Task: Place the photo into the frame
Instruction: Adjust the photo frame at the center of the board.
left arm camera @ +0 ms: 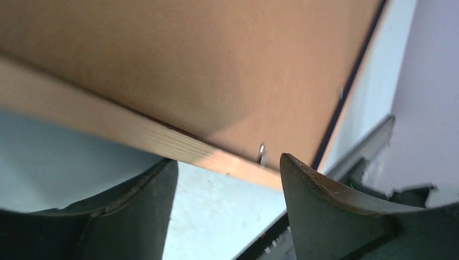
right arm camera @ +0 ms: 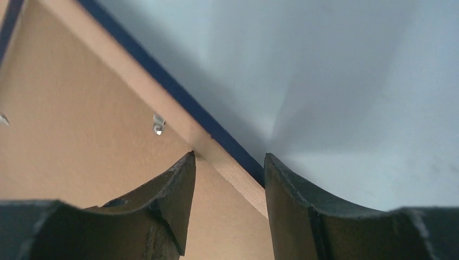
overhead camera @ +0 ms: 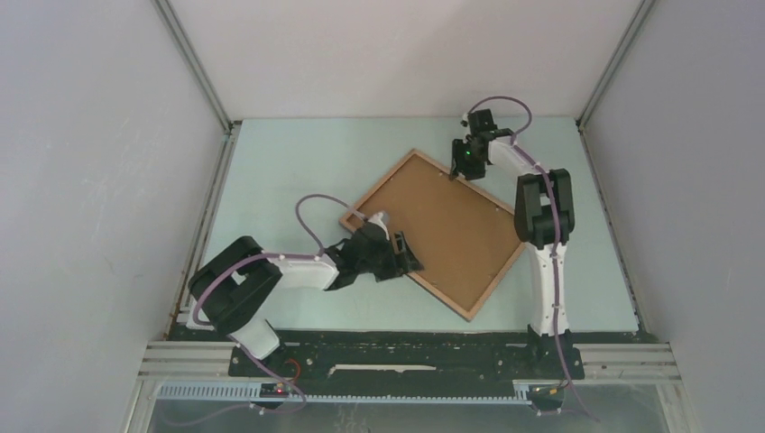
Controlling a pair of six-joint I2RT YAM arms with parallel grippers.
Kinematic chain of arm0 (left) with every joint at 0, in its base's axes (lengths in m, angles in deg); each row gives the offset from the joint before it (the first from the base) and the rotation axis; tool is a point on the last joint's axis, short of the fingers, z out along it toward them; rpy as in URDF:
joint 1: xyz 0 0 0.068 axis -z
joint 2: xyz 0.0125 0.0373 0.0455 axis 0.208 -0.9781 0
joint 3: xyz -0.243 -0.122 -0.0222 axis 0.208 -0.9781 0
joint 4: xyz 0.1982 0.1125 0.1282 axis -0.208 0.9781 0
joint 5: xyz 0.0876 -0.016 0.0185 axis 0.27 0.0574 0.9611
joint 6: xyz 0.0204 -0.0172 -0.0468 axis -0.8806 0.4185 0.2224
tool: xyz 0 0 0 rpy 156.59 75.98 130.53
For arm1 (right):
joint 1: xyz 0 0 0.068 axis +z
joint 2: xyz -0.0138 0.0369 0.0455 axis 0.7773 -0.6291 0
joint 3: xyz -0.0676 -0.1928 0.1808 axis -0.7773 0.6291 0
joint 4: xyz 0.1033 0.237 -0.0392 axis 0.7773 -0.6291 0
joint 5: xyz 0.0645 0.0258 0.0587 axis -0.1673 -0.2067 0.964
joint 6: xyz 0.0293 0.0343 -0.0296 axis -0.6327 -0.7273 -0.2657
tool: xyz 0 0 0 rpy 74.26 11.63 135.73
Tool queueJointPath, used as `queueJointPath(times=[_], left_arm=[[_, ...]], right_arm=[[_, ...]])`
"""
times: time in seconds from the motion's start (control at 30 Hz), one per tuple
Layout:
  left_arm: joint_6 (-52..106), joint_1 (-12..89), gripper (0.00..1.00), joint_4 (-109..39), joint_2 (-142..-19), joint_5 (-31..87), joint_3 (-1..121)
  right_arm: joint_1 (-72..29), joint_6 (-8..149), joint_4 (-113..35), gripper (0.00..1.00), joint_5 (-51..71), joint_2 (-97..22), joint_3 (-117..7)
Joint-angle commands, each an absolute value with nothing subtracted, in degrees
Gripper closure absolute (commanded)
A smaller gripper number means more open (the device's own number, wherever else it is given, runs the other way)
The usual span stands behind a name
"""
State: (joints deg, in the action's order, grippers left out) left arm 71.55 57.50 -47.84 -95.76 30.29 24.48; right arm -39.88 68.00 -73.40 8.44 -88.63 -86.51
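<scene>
Counter (overhead camera: 298,162), pale blue-green and enclosed by pale walls, carried everything seen from overhead. On it lay the frame (overhead camera: 378,185), flat, turned like a diamond, wood-brown face up, near the middle and a little right of centre. A plain brown backing board (overhead camera: 437,230) filled the space inside its thin rails.

The left arm (overhead camera: 271,271) reached in from the near left, and the right arm (overhead camera: 546,225) stood along the frame's right side and bent back over its far corner.

The left hand (overhead camera: 408,254) sat at the near-left rail, about midway along it. In its wrist view, the left hand (left arm camera: 227,162) had its two dark fingers (left arm camera: 146,206) well apart, with bare counter showing between them. The frame (left arm camera: 108,124) crossed just above their tips, with the backing board (left arm camera: 189,54) beyond it; nothing was gripped.

The right hand (overhead camera: 466,165) was at the far-right rail, close to the frame's far corner. In its wrist view, the right hand (right arm camera: 230,157) straddled the frame (right arm camera: 178,116): one finger (right arm camera: 168,206) lay over the board side and the other over the counter side, with the wood rail and its dark navy edge running between them. Whether they pressed on the rail could not be told.

A small metal tab (right arm camera: 158,123) stuck out where rail met board, and another tab (left arm camera: 262,153) showed by the left hand.
</scene>
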Motion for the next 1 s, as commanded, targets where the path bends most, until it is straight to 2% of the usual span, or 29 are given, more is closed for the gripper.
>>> queueJointPath(times=[0.0,0.17,0.33,0.5,0.73,0.87,0.97], left_arm=[[78.2,62.1,0.25,-51.1,-99.0,24.3,24.4],[74.1,62.7,0.24,-43.8,-96.7,26.7,26.2],[63.4,62.3,0.23,-30.8,-87.8,31.9,29.1],[56.3,57.8,0.17,-17.4,-75.0,39.6,31.8],[53.1,45.8,0.14,-7.4,-60.9,43.7,33.1],[52.8,42.4,0.13,-6.8,-56.7,44.7,31.7],[52.5,40.8,0.13,-6.3,-57.9,42.9,31.9]], right_arm=[[-33.9,65.6,-84.7,0.44,22.0,-96.9,-100.1],[-34.9,66.3,-90.1,0.42,20.9,-100.6,-113.6],[-37.1,68.1,-92.4,0.39,16.3,-92.7,-112.5],[-38.3,68.4,-89.0,0.38,11.5,-78.4,-97.8],[-39.5,66.6,-78.2,0.39,13.9,-58.7,-69.4],[-39.1,65.2,-76.3,0.4,11.8,-53.4,-59.1],[-39.5,63.3,-74.4,0.43,11.0,-49.9,-51.5]])
